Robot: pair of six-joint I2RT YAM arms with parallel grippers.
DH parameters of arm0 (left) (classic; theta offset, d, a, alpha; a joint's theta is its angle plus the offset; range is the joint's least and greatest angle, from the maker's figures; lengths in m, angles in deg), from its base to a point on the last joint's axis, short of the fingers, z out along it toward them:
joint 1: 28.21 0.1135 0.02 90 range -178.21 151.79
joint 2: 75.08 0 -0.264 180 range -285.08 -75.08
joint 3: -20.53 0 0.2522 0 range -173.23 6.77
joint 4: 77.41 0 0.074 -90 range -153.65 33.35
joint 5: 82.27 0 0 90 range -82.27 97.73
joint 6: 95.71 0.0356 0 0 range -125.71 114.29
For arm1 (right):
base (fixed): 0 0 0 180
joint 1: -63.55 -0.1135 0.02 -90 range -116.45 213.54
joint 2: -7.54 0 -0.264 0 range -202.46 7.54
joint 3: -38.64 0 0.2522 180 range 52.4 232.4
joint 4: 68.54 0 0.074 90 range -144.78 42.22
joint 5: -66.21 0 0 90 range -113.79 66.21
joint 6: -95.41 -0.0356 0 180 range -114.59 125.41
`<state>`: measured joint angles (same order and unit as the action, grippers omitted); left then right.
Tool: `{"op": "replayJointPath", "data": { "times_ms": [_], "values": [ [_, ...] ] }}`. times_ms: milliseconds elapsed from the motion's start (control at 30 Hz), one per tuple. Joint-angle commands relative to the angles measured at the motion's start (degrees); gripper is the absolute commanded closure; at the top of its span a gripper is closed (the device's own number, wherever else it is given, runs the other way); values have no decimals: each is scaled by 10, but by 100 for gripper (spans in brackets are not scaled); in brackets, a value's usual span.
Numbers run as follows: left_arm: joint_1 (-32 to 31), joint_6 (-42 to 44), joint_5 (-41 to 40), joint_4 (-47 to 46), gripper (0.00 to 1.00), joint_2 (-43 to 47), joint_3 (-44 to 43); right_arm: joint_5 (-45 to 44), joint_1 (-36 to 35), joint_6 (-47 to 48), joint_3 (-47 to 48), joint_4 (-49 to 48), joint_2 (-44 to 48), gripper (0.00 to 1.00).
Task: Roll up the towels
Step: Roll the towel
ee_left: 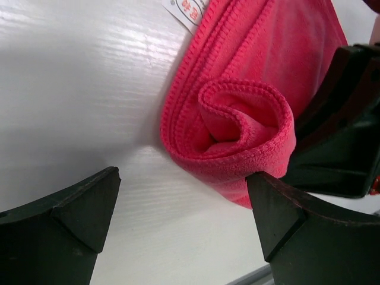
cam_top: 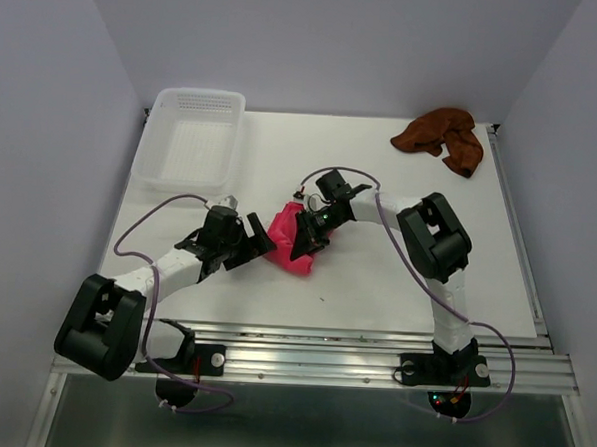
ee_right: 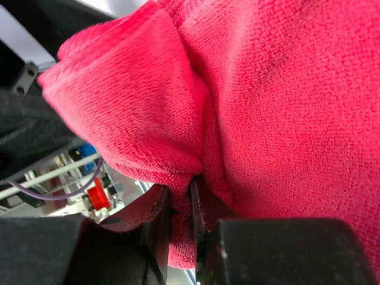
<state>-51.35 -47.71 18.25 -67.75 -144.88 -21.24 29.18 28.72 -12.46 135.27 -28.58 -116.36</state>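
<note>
The pink-red towel (cam_top: 287,245) lies bunched and partly rolled at the table's middle; its rolled end shows in the left wrist view (ee_left: 249,130). My right gripper (cam_top: 308,234) is shut on a fold of it (ee_right: 181,208), the cloth pinched between the jaws and filling that view. My left gripper (cam_top: 253,239) is open just left of the towel, its right fingertip (ee_left: 267,202) close to the roll's edge, nothing between the jaws. The rust brown towel (cam_top: 443,136) lies crumpled at the far right.
A translucent white plastic basket (cam_top: 188,138) stands at the far left corner. A white label (ee_left: 187,10) shows at the pink towel's edge. The metal rail (cam_top: 373,338) runs along the near edge.
</note>
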Motion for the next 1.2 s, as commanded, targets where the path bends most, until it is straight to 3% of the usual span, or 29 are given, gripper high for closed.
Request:
{"op": "replayJointPath", "data": {
  "times_ms": [0, 167, 300, 467, 567, 700, 933, 1067, 1167],
  "values": [
    [1, -34, -64, -70, 1, -27, -30, -34, 4, 62, 13, 48, 4, 78],
    [0, -48, -37, -139, 1, -65, -33, -73, 4, 88, 9, 52, 31, 73],
    [0, -46, -38, -142, 1, -92, -38, -99, -1, 113, 9, 52, 59, 62],
    [-3, -44, -59, -109, 11, -125, -55, -207, -37, 172, 1, 38, 162, 48],
    [-14, -40, -70, -94, 11, -142, -69, -281, -61, 191, -25, 14, 201, 38],
    [-27, -35, -74, -79, 11, -166, -99, -388, -88, 187, -70, -27, 252, 37],
    [-34, -36, -67, -48, 12, -190, -131, -499, -176, 274, -144, -103, 284, 35],
    [-38, -41, -67, -48, 12, -190, -132, -617, -197, 317, -195, -190, 284, 33],
    [-37, -40, -59, -47, 12, -195, -135, -632, -204, 348, -227, -243, 279, 33]
  ]
}}
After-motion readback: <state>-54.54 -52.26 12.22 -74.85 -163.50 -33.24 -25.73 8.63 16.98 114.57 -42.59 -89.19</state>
